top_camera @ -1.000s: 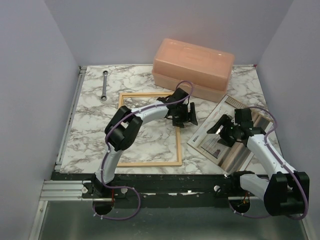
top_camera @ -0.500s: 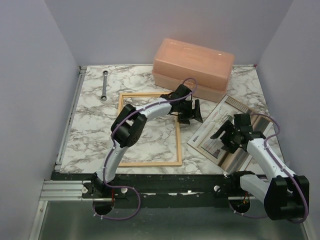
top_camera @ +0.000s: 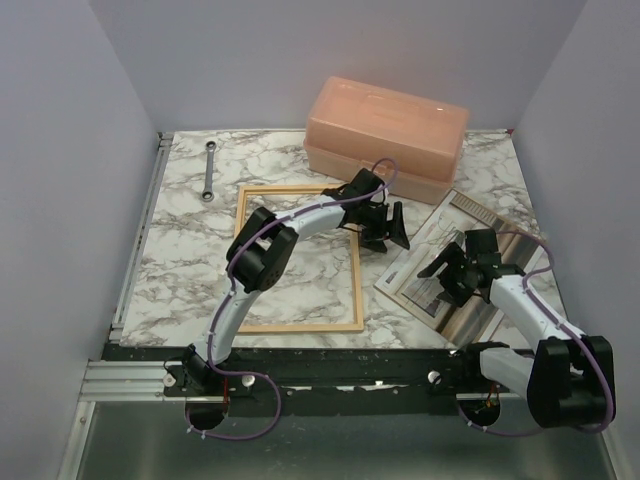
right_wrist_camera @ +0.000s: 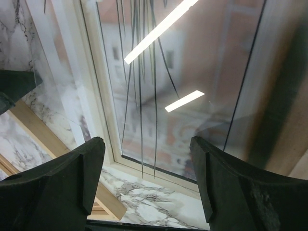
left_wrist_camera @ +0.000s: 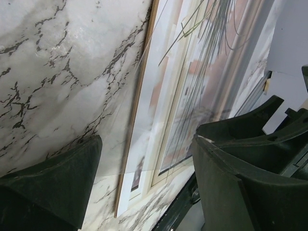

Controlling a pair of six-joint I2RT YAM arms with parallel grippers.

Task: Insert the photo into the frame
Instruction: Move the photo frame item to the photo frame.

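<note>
The light-wood frame lies flat at centre-left, with only marble inside it. The photo of a spindly plant lies face up to its right, glossy, with ceiling lights reflected on it. My left gripper hovers open between the frame's right rail and the photo's left edge, nothing between its fingers. My right gripper hangs open low over the photo's near end, holding nothing. A corner of the frame shows beside its left finger.
The brown bands at the photo's right are part of its print. A peach plastic box stands at the back, close behind the left gripper. A wrench lies at the back left. The table's black front edge runs just below the photo.
My left gripper has swung right, from above the frame's right rail to the photo's left edge. My right gripper has shifted slightly nearer over the photo. Both stay open.
</note>
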